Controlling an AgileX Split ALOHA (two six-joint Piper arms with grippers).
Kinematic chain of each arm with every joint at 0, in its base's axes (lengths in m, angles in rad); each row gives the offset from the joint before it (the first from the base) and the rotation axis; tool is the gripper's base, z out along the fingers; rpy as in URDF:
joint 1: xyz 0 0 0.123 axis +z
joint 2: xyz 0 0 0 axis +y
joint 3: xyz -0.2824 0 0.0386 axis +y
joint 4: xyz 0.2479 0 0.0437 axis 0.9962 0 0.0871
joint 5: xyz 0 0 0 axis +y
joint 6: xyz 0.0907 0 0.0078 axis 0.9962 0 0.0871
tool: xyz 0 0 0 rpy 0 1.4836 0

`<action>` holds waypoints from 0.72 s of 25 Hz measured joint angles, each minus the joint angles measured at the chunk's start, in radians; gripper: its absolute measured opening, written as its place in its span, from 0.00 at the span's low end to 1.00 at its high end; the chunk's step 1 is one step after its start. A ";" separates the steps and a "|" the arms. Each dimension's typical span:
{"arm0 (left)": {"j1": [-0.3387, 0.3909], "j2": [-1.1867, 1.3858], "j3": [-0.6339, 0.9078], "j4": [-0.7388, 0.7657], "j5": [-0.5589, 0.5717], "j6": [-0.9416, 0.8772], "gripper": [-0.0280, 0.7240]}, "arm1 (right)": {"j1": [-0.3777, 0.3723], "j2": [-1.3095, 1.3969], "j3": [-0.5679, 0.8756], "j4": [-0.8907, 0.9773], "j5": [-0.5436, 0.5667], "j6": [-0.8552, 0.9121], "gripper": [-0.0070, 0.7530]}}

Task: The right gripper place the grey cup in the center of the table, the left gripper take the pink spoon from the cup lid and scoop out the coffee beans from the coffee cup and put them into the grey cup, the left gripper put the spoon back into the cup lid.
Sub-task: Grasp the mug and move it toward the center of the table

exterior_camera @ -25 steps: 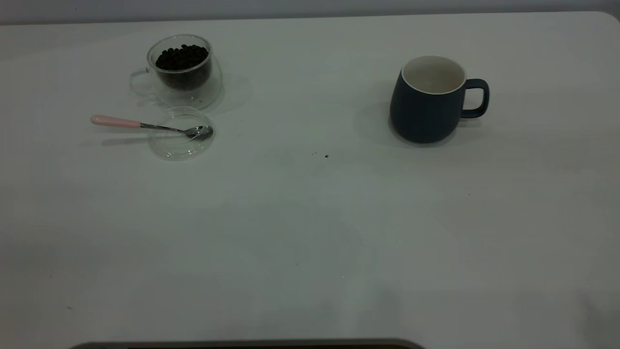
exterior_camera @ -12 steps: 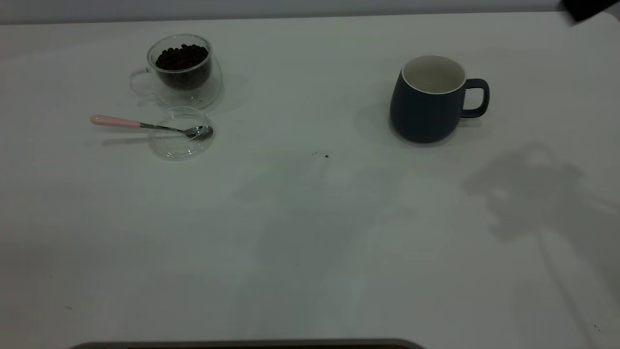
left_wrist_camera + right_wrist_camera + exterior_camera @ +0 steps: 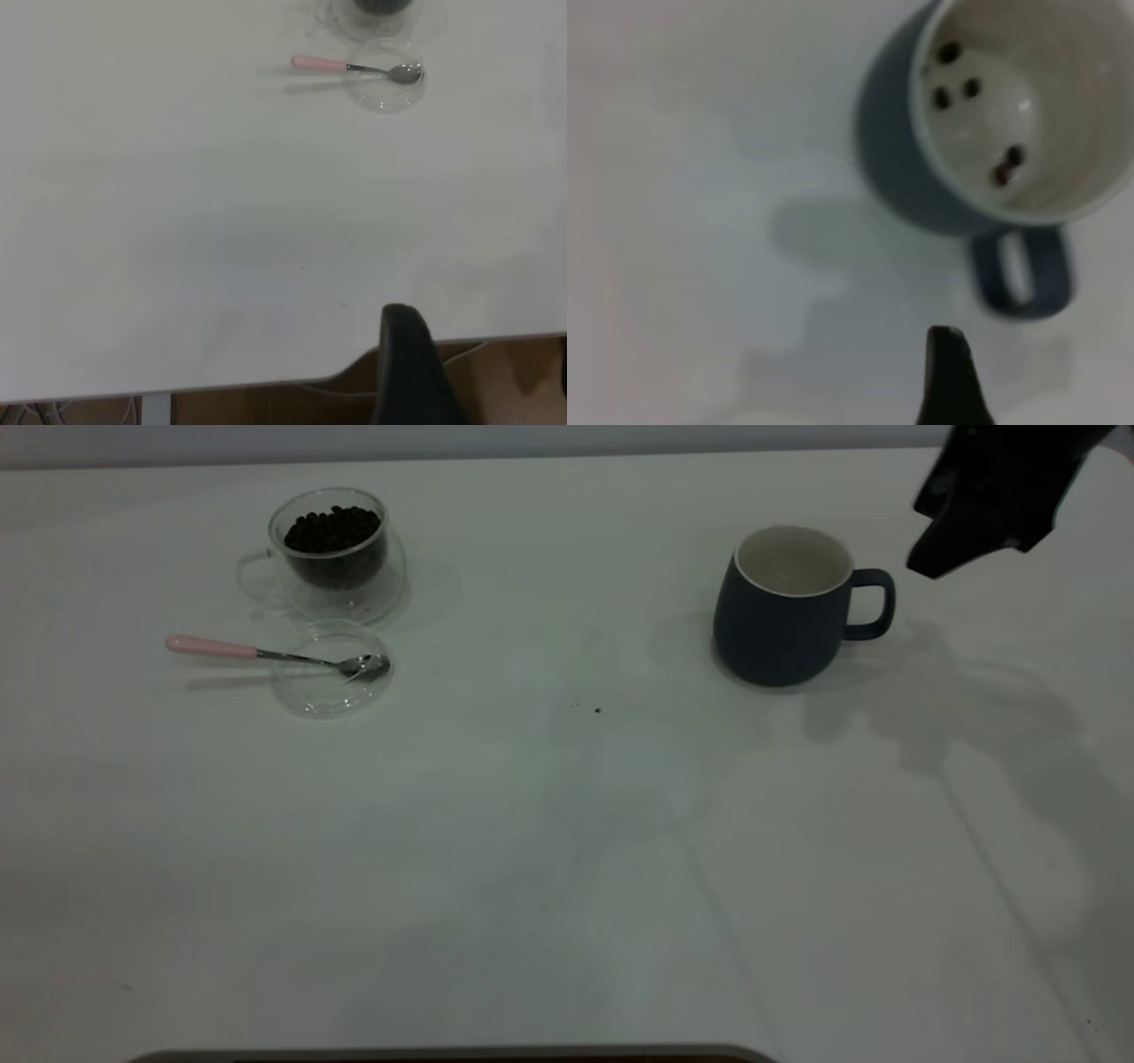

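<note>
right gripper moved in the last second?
Yes. Absent a second ago, the black right gripper has come in from the far right corner of the white table toward the handle of the unmoved dark slate-blue ceramic grey cup.

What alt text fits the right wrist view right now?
Seen from above, the grey cup stands upright on the white table with a few coffee beans inside; one dark fingertip of the right gripper hangs beside its handle.
</note>
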 joint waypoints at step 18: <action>0.000 0.000 0.000 0.000 0.000 -0.001 0.66 | -0.016 0.236 -0.061 0.360 -0.115 -0.403 0.71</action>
